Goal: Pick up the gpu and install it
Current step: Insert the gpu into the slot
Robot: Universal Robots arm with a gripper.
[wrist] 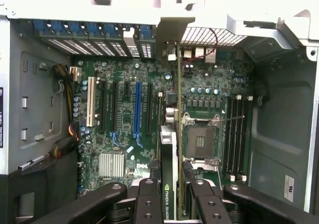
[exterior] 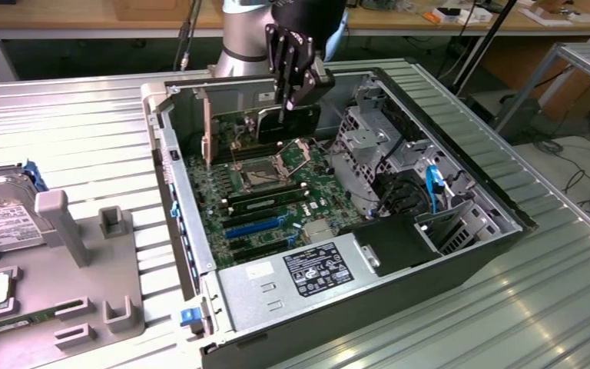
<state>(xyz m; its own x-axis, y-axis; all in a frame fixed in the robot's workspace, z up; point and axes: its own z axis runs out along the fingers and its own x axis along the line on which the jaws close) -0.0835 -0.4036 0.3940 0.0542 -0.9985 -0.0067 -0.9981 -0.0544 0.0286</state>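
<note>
While poised over the open case [exterior: 177, 192], holds the gpu [exterior: 283, 124] [wrist: 168, 159] on edge in the gripper [exterior: 297, 98] [wrist: 172, 196], clamped between its fingers and apparently clear of the motherboard [wrist: 114, 84]. Hangs straight below the gripper, long axis parallel to the slots, bracket end toward the case rear (edge-on in the wrist view). Lies to the CPU socket [wrist: 202, 142] side of the blue slot [wrist: 138, 104], not yet seated.
</note>
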